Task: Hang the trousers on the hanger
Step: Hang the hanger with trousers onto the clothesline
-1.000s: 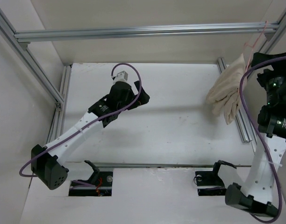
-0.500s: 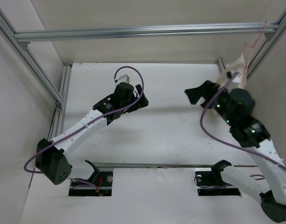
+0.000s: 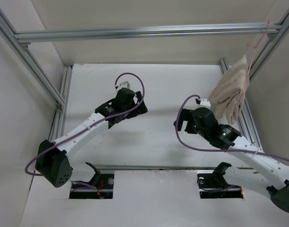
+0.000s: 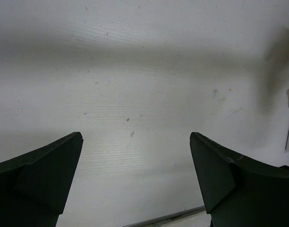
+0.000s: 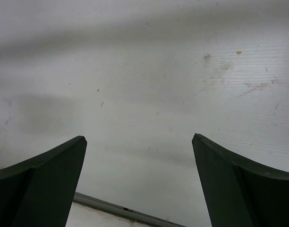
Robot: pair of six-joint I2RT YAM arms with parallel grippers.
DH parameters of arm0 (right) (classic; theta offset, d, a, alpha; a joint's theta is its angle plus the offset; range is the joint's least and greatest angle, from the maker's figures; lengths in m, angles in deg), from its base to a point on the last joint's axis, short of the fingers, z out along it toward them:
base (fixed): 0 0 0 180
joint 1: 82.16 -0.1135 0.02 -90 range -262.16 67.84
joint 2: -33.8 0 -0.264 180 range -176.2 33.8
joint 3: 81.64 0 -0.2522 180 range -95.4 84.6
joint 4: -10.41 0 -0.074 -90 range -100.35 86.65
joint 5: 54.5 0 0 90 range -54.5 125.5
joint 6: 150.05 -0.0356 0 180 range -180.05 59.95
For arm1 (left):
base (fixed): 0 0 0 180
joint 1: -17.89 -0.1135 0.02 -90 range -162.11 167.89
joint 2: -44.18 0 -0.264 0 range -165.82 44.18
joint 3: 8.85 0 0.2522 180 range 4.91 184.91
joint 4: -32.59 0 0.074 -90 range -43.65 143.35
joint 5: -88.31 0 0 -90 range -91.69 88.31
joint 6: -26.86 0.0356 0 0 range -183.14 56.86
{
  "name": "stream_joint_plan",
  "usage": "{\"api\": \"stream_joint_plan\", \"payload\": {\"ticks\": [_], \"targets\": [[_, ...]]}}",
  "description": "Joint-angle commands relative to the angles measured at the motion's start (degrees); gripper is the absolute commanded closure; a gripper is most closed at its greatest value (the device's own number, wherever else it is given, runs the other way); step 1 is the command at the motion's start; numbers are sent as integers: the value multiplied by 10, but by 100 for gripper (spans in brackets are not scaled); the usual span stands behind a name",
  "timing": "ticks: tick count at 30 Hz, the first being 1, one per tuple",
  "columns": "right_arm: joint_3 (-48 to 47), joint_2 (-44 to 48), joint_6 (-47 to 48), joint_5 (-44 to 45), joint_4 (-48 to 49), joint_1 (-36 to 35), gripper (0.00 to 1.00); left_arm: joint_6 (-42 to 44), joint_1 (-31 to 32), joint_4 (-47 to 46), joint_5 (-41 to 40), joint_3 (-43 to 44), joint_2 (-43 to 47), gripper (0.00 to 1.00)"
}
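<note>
Two arms reach over the white bench, the biggest thing here. The left arm stretches toward the middle, its left jaws spread wide with nothing between them, bare bench beneath. The right arm lies nearer the right edge, its right jaws likewise released and holding nothing. The tan trousers hang bunched above the far right corner, draped on the hanger, a thin pink wire running up to the metal frame.
</note>
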Motion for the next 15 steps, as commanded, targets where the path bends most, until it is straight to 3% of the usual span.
{"api": "stream_joint_plan", "payload": {"ticks": [1,7,15], "targets": [[33,25,-54,27,13,-10,0,0,-7,-3,-4,0,23,0],[100,90,-106,28,13,-17,0,-1,-12,-3,-17,-2,29,0],[138,155,-83,0,31,-15,0,-36,9,28,-48,17,-11,0]]}}
